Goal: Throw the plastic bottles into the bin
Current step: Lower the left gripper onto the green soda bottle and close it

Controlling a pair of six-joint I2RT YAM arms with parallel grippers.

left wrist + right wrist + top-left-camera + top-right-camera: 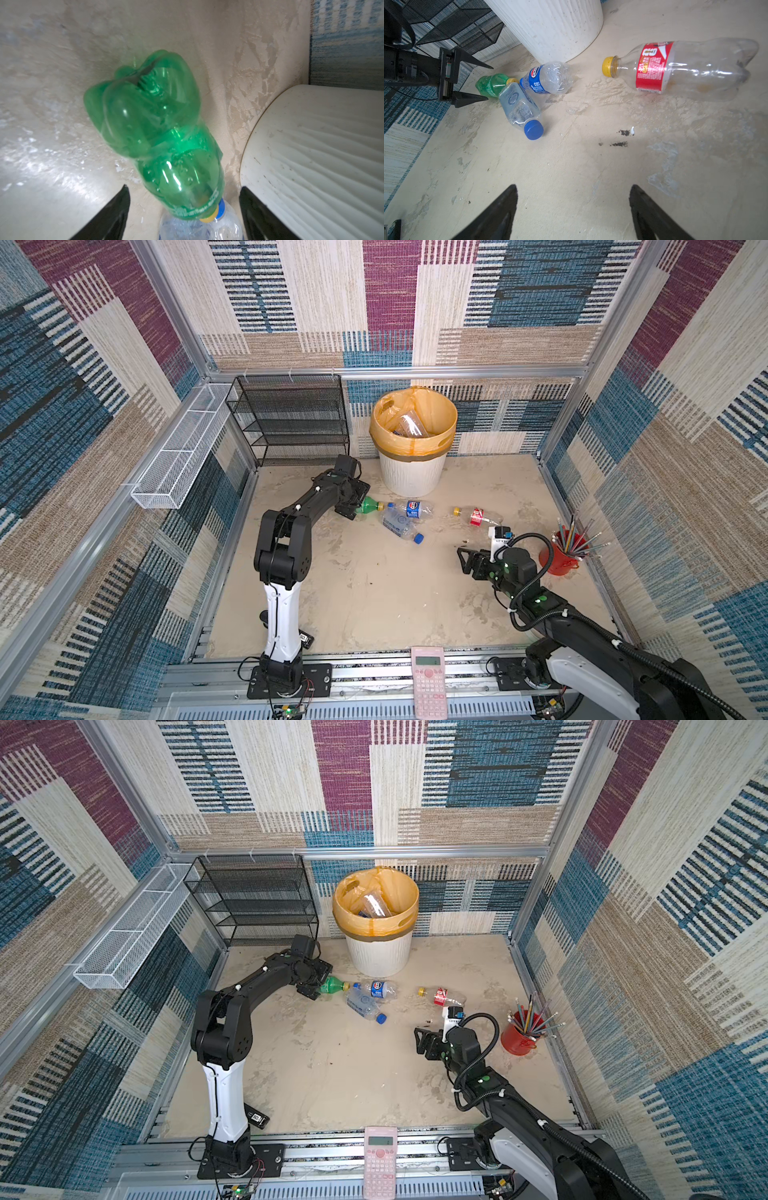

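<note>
1. The green translucent plastic bottle with a yellow cap (370, 505) lies on its side on the beige table (374, 593), just beside the foot of the round white ribbed bin with an orange-yellow liner (411, 477). Its cap touches a crumpled clear bottle with a blue label (411, 509). A clear bottle with a blue cap (401, 526) lies against that pair. A clear bottle with a red label (478, 516) lies well apart from them.
2. The left tool (182, 187) has its jaws apart, one on each side of the green bottle. The blurred wrist view may hide a light touch, but nothing looks pinched.
3. The right tool (573, 187) has its jaws apart and holds nothing, above bare table near the red-labelled bottle.
4. The green bottle looks empty, so it is probably very light. Its thin walls will likely dent under pressure, and the smooth round surface could slip out of a hard squeeze.
5. The best hold is probably across the straight mid-body, not the tapered shoulder or the lobed base.
6. Lifting it may nudge the clear bottle touching its cap.
</note>
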